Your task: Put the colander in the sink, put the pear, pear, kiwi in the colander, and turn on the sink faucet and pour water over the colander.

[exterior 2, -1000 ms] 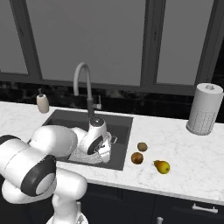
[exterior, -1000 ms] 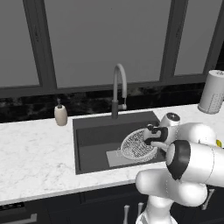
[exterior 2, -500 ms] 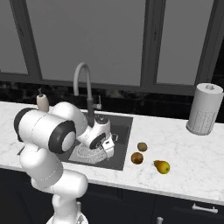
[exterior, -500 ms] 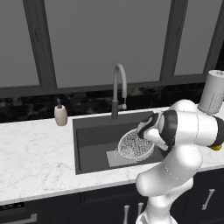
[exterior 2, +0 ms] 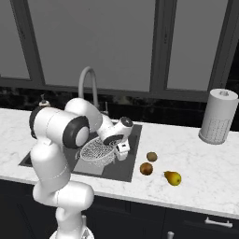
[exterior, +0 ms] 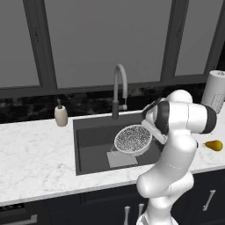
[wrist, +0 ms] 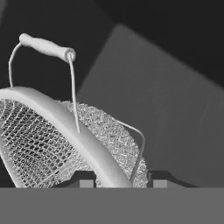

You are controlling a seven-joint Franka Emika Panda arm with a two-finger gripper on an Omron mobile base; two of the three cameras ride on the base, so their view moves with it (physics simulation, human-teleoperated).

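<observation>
Gripping the colander (wrist: 65, 144) by its rim, your gripper (wrist: 116, 178) is holding it tilted above the sink (exterior: 88, 132) floor, faucet (exterior: 119, 90) at twelve o'clock. You are placing it; next, lower, level and let go, then fetch fruit.

Sink (exterior: 88, 132) left half open: bare floor, clear drop-in from above. Colander (exterior: 133, 139) tilted over the right half, claw (wrist: 118, 179) straddling its rim, blocking that side. Faucet (exterior: 119, 90) arches over the back edge at 12 o'clock of the basin. Soap dispenser (exterior: 61, 115) stands at 10 o'clock on the worktop (exterior: 35, 154). In the right base view, fruit cluster (exterior 2: 158, 168) at 3 o'clock, paper towel roll (exterior 2: 218, 116) beyond at 2.
</observation>
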